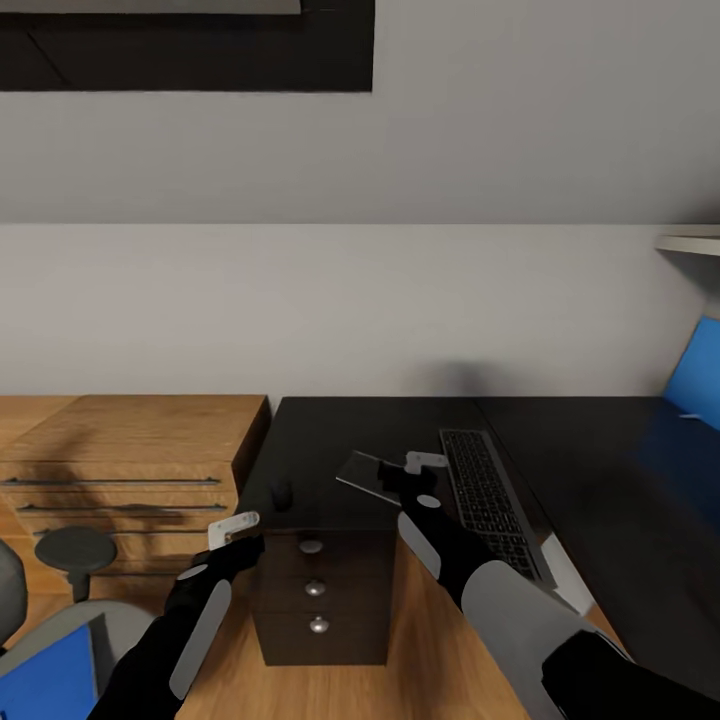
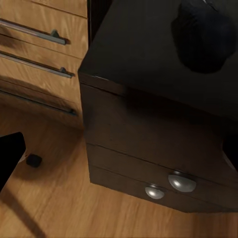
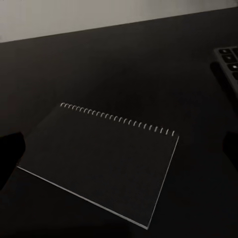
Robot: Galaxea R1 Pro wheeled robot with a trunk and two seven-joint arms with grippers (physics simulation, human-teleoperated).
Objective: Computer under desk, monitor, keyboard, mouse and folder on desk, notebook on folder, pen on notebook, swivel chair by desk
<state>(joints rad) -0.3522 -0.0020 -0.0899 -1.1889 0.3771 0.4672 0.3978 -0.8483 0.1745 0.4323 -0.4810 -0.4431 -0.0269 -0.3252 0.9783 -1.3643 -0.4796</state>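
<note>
Lying flat on the desk, notebook just ahead of right pincer (grip state unclear).

Both arms reach forward, the left gripper at lower left of the frame, the right gripper higher at centre.

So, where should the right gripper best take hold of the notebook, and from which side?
Probably the plain long edge opposite the spiral binding. The notebook looks thin and flat over the desk, so the right gripper, close above it, should pinch that edge from the robot's side, clear of the keyboard.
</note>
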